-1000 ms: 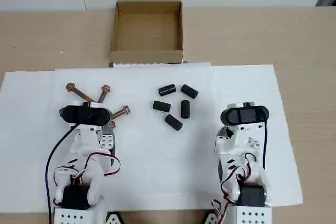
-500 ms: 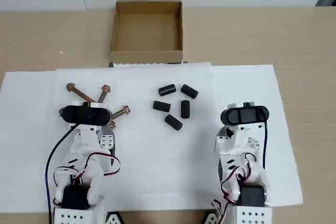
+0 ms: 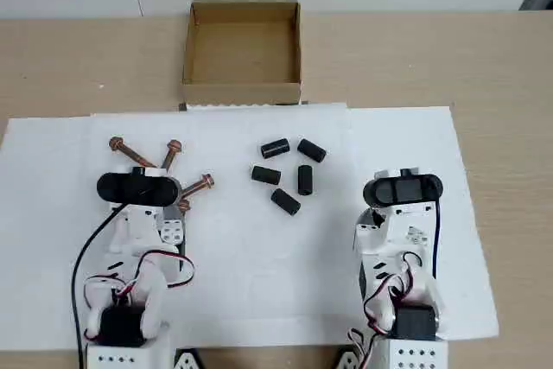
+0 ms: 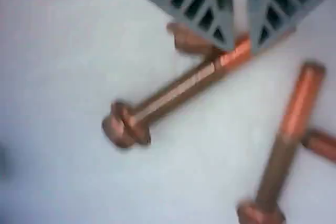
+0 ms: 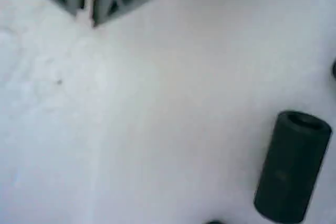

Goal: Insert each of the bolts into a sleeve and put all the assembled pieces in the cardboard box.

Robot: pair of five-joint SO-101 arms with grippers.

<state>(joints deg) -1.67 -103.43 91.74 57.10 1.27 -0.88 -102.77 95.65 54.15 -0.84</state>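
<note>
The tip of a bolt [image 4: 178, 87] was beneath the left gripper's empty fingers; the right gripper [image 5: 89, 18] was closed, empty.

Wooden table [image 3: 86, 58], white paper sheet [image 3: 259, 257] across its front, cardboard box [image 3: 242, 92] at sheet's far edge

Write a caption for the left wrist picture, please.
Left gripper hovers over a copper bolt on white paper, another bolt beside it.

Copper bolts [image 3: 130, 151] lying flat, fanned, left on white sheet [image 3: 259, 257]; five black sleeves [image 3: 285, 201] scattered centre; cardboard box [image 3: 242, 92] open-topped beyond.
</note>
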